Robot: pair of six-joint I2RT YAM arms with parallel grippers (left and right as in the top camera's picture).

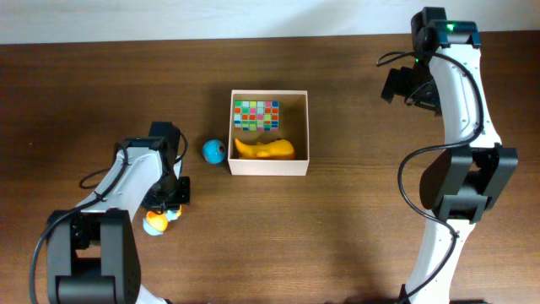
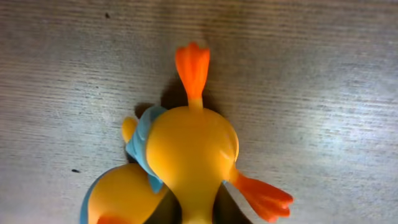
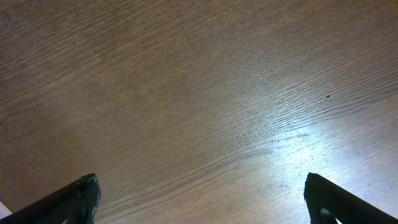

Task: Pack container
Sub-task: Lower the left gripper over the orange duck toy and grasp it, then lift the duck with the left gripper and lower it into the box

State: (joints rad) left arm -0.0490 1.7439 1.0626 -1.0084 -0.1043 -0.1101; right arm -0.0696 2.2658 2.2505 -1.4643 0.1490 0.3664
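Left gripper (image 1: 169, 203) set over a duck toy (image 2: 189, 155) to the left of the container (image 1: 269, 166); right gripper (image 3: 200, 190) spread wide and holding nothing.

The left gripper's fingers are seen at the bottom edge of the left wrist view, which is filled by the yellow duck toy with its orange feet and blue wrap. Whether the toy is gripped cannot be told. From overhead, the toy is seen partly under the gripper, to the left of the container and nearer the front edge of the table (image 1: 354, 211). A blue ball (image 1: 213, 151) is seen just beside the container's left wall. Inside the container, a multicoloured checkered block (image 1: 256, 116) is placed against the far wall and a yellow toy (image 1: 266, 149) against the near wall. The right gripper is held well to the right of the container, towards the far edge, with only wood grain seen between its fingers.
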